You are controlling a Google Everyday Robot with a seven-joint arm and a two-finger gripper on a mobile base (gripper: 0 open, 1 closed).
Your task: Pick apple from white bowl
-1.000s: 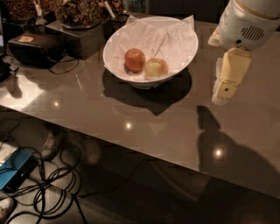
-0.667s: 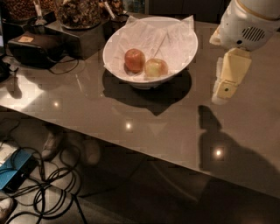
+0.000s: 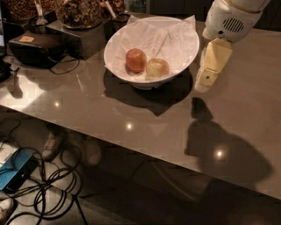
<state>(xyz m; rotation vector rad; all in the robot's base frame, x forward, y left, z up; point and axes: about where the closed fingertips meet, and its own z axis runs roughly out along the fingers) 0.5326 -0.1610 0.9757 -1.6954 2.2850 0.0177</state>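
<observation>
The white bowl (image 3: 125, 75), lined with crinkled white paper, stands on the grey table at the upper middle of the camera view. Two apples lie side by side in it. The paler yellow-green apple (image 3: 157, 67) is on the right, touching the darker red-orange apple (image 3: 135, 59) on its left. My gripper (image 3: 205, 81) hangs from the white arm at the upper right. It points down just beside the bowl's right rim, above the table, apart from the apples and holding nothing.
A black box with cables (image 3: 37, 46) sits on the table's far left. Containers of snacks (image 3: 81, 11) stand behind the bowl. The table's front edge runs diagonally below. Cables (image 3: 48, 180) and a blue item (image 3: 15, 173) lie on the floor.
My gripper has moved left, closer to the bowl's right rim. The bowl and both apples have not moved.
</observation>
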